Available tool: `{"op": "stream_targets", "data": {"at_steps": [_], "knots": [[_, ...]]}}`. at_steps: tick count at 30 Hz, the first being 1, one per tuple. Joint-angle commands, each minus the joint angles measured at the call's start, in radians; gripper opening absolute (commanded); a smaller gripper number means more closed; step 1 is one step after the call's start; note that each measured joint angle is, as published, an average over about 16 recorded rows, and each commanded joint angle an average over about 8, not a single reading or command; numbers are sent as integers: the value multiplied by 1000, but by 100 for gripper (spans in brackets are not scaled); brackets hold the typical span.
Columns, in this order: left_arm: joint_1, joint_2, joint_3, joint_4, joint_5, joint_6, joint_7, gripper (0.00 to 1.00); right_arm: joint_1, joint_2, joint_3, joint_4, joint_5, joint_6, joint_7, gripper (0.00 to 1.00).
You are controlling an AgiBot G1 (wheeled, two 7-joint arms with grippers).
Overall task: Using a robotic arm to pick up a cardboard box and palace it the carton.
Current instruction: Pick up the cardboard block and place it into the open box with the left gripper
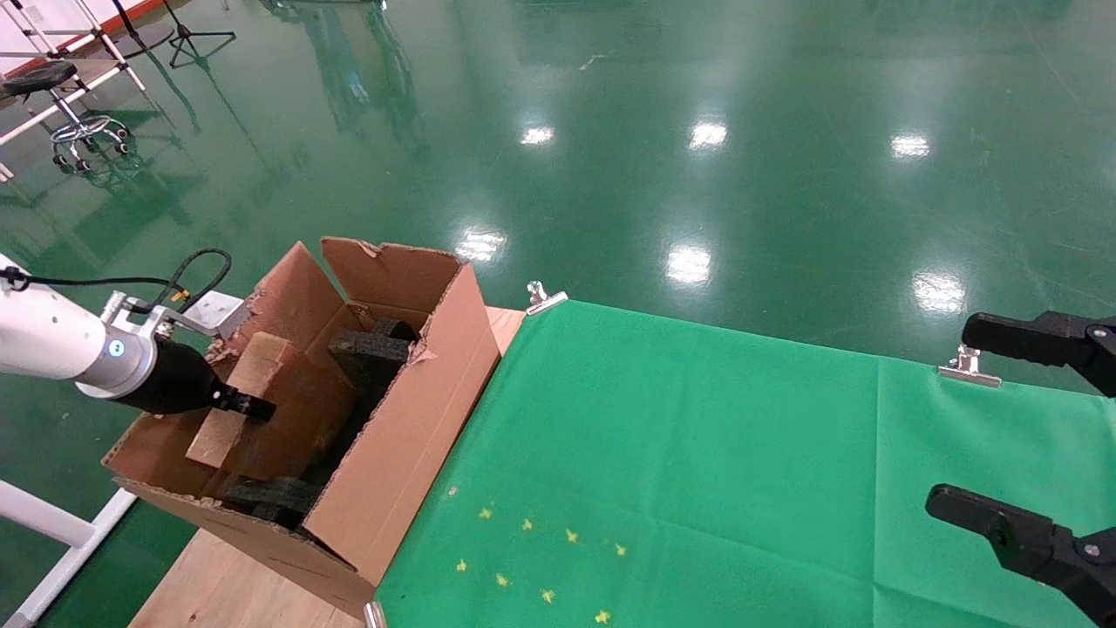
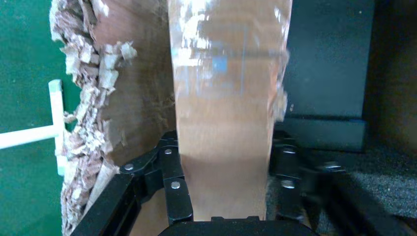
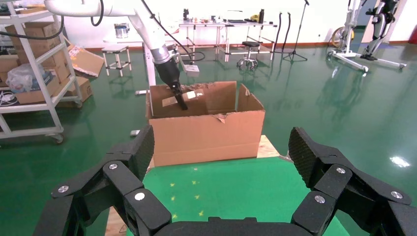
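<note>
Clearly the cardboard box is a stiff, light block. Its shiny tape wrap probably makes it slippery, so the best hold is across the narrow sides, near the middle. That is how the left end effector of the robotic arm takes it: the fingers are closed narrow on both long sides of the box, and it stands out straight between them. The box hangs inside the carton, between the tall torn flaps, tilted, above the dark foam pieces. I cannot tell if its lower end touches something. The right end effector waits wide open and empty over the green surface, well apart from the carton.
</note>
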Motion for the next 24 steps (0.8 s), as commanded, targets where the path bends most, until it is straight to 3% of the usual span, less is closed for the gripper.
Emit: {"op": "stream_targets", "data": {"at_steps": [1, 17, 24], "knots": [[0, -2, 1, -3, 2, 3, -1, 100, 0, 0, 0, 0, 0, 0, 0, 100], [-10, -7, 0, -18, 3, 5, -3, 100, 0, 0, 0, 0, 0, 0, 0, 100], [-61, -48, -20, -85, -14, 17, 2, 100, 0, 0, 0, 0, 0, 0, 0, 100]]}}
